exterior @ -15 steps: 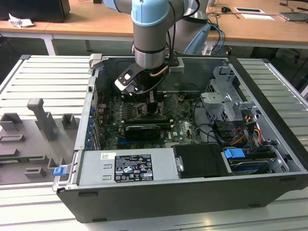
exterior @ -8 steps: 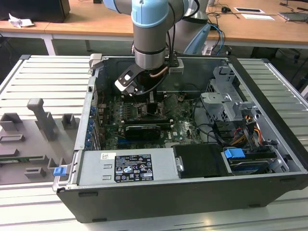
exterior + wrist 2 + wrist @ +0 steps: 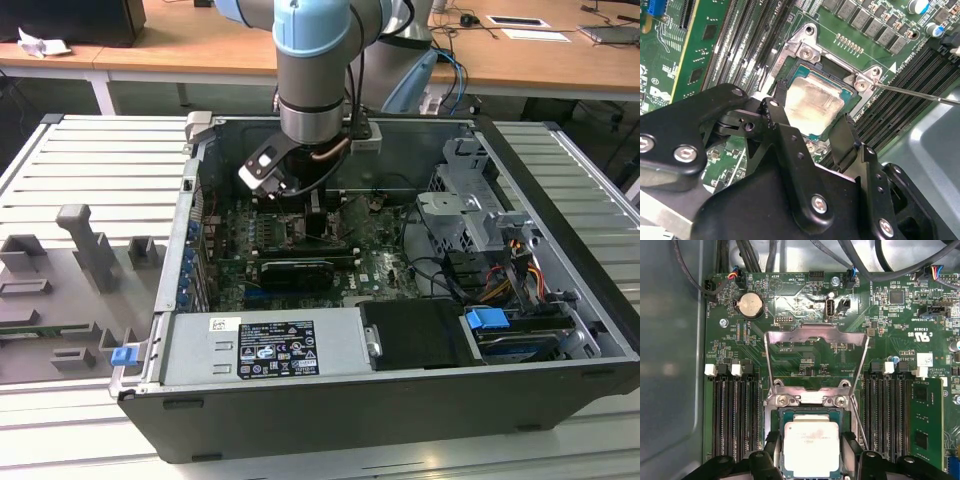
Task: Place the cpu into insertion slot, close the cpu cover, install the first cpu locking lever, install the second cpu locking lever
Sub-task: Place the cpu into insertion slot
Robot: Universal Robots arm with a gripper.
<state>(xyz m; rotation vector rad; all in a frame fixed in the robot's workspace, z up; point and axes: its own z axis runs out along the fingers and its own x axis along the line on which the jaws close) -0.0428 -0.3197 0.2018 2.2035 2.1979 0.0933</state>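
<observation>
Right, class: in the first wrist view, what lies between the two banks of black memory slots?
The insertion slot with the cpu in it, as the first wrist view shows; the cpu cover stands raised.

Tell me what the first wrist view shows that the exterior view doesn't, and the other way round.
First wrist view: the cpu lying in the insertion slot, the cpu cover standing open, and a coin battery.
Exterior view: the whole open computer case, the arm reaching down into it, the labelled power supply, and grey fixtures on the exterior view's left.
Shared: the green motherboard.
</observation>
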